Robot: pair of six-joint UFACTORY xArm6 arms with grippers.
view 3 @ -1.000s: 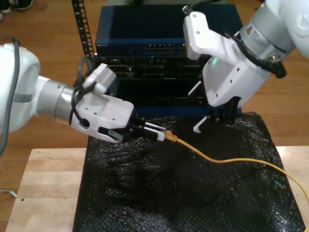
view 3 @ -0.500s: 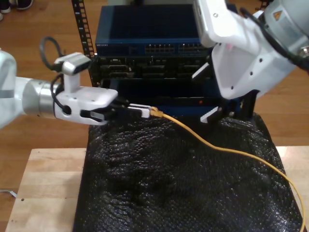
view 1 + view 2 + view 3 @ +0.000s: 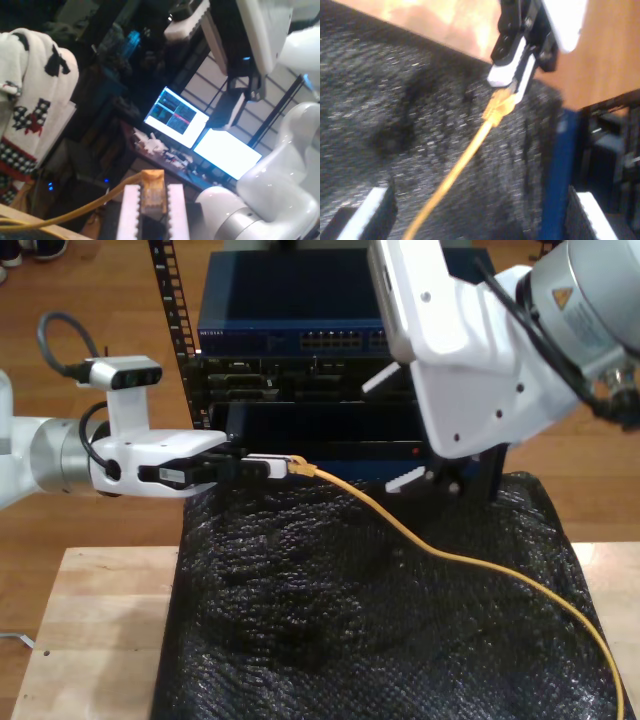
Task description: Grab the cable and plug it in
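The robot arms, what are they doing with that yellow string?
It's a cable. My first gripper pinches its plug end between its fingers and holds it up over the black bubble wrap, close to the blue network rack. It isn't plugged in yet. My second gripper hovers open nearby, holding nothing.

The second wrist view shows the first gripper closed on the plug end of the orange-yellow cable, held over a black bubbly mat. The cable runs down across the mat. A blue rack edge stands beside the mat, with wooden floor beyond.
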